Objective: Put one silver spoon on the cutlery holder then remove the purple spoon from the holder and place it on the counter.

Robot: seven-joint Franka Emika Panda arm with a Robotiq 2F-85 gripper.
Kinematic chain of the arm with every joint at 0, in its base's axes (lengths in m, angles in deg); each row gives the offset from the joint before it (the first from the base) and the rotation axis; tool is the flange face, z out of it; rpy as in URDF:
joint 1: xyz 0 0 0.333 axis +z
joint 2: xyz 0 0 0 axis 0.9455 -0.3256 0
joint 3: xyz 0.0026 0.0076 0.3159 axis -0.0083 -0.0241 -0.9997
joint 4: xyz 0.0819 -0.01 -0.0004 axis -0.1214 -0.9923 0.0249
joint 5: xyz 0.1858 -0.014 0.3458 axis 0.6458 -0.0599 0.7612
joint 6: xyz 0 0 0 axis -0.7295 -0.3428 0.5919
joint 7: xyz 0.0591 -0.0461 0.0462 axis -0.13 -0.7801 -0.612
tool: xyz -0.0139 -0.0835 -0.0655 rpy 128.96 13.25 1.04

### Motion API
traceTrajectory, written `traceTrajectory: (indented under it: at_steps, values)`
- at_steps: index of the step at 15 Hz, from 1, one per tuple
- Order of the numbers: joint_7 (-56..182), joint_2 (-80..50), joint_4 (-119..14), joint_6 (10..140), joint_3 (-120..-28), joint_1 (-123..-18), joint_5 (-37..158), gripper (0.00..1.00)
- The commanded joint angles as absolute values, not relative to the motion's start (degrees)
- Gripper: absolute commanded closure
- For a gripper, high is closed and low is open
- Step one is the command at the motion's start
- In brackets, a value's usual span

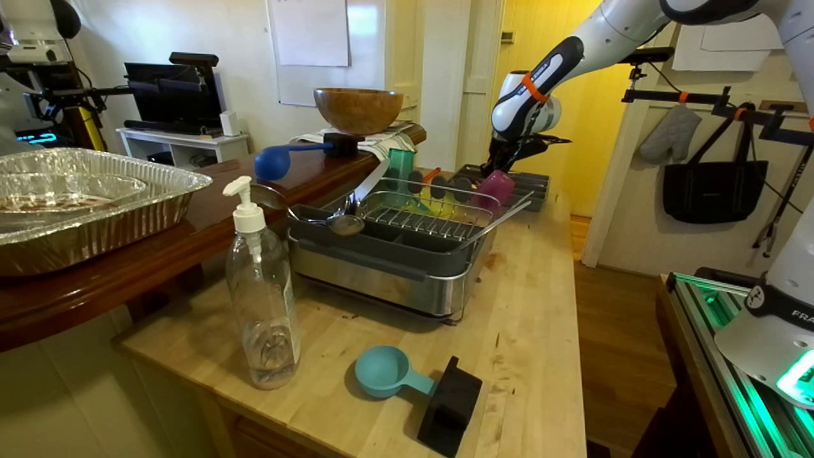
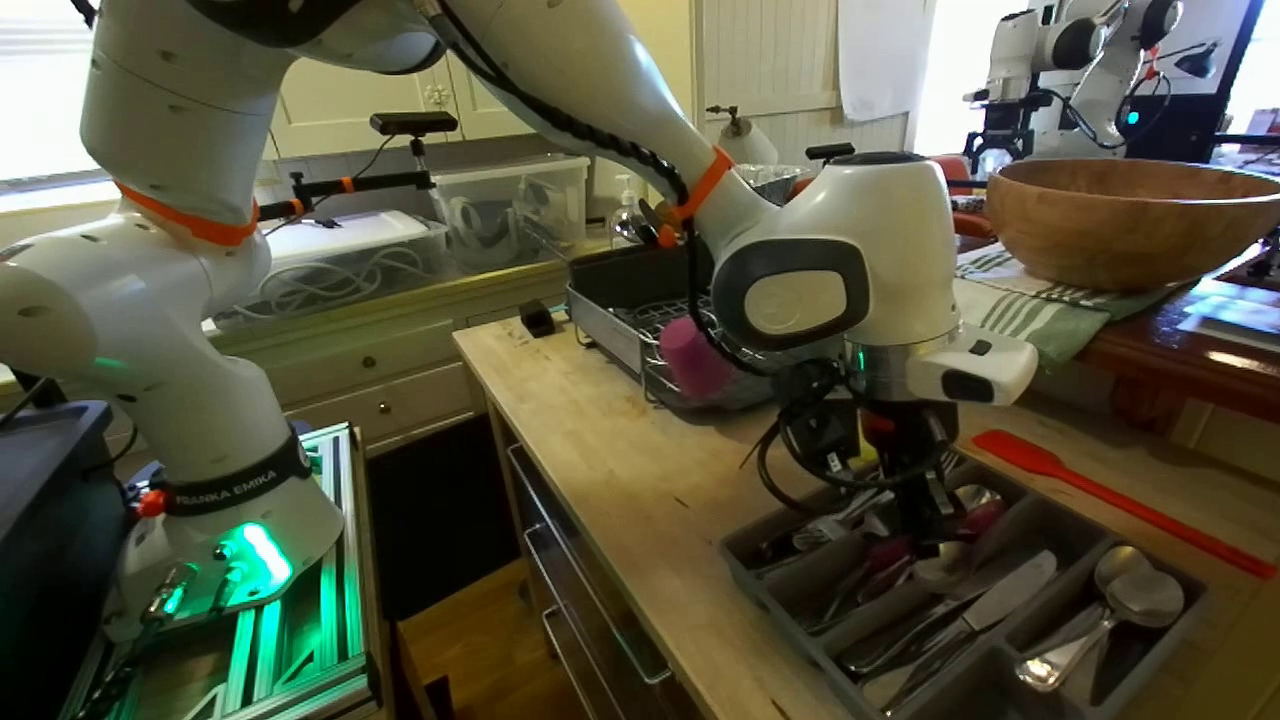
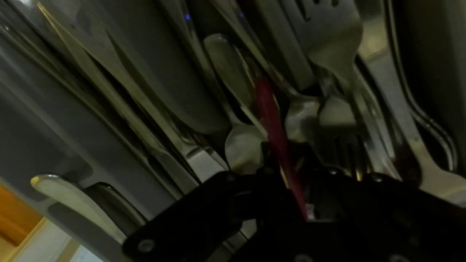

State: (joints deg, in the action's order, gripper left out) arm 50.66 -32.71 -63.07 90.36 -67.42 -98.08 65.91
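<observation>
The cutlery holder [image 2: 745, 575] is a dark-grey compartment tray in both exterior views, resting on the light wooden counter [image 2: 610, 460]; it also shows in an exterior view [image 1: 537, 202] at the far end. My gripper [image 2: 930, 525] points down into it. In the wrist view the gripper [image 3: 285, 156] has its dark fingertips close together on the slim purple spoon [image 3: 271, 112], and is still closing on it. The spoon lies tilted among metal cutlery; its lower part is hidden by the fingers. Silver spoons [image 2: 1145, 597] lie in the holder's compartment nearest that camera.
A silver dish rack [image 1: 375, 277] with a pink cup [image 1: 496, 186] and more metal utensils stands on the counter. A red spatula [image 2: 1110, 495] lies beside the holder. A soap bottle [image 1: 264, 312] and a teal scoop [image 1: 383, 369] are at the counter's other end.
</observation>
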Motion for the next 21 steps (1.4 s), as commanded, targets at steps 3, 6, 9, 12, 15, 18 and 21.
traceTrajectory:
  at_steps: [3,6,9,12,15,18,21]
  values:
    - [50.95,-30.84,-62.1,88.73,-66.84,-97.91,67.62,0.97]
    - [51.93,-27.78,-63.36,88.94,-65.86,-97.29,67.2,0.98]
    - [53.02,-25.08,-64.59,89.59,-64.42,-96.46,66.34,0.98]
    - [52.21,-21.25,-67.24,88.65,-64.14,-95.69,65.81,0.98]
    - [51.0,-16.33,-72.0,87.04,-64.41,-94.37,65.14,0.98]
    - [49.04,-11.07,-77.1,83.62,-64.72,-92.97,64.98,0.98]
    - [46.99,-5.75,-83.26,80.67,-64.77,-91.1,63.99,0.98]
